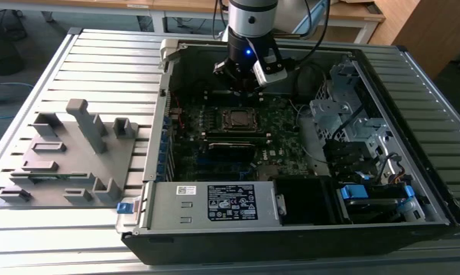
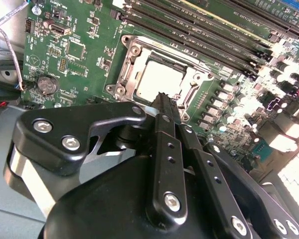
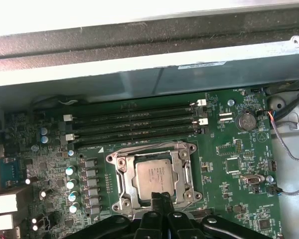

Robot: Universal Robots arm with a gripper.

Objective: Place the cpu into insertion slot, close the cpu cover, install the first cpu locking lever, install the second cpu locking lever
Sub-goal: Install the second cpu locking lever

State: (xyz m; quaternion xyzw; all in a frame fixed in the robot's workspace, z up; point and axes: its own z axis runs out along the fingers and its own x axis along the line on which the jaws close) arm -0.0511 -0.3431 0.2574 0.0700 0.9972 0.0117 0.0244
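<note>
One tool (image 3: 162, 197), fingers pressed together and holding nothing, sits at the edge of the insertion slot (image 3: 154, 175). Cpu (image 3: 156, 178) is seated inside; cpu cover (image 3: 185, 169) lies closed over it.

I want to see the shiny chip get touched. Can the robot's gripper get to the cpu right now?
Probably yes. The gripper hangs just at the edge of the cpu, which lies in the insertion slot under the closed cpu cover. The cover's cut-out leaves the chip's face bare, and nothing lies between.
</note>
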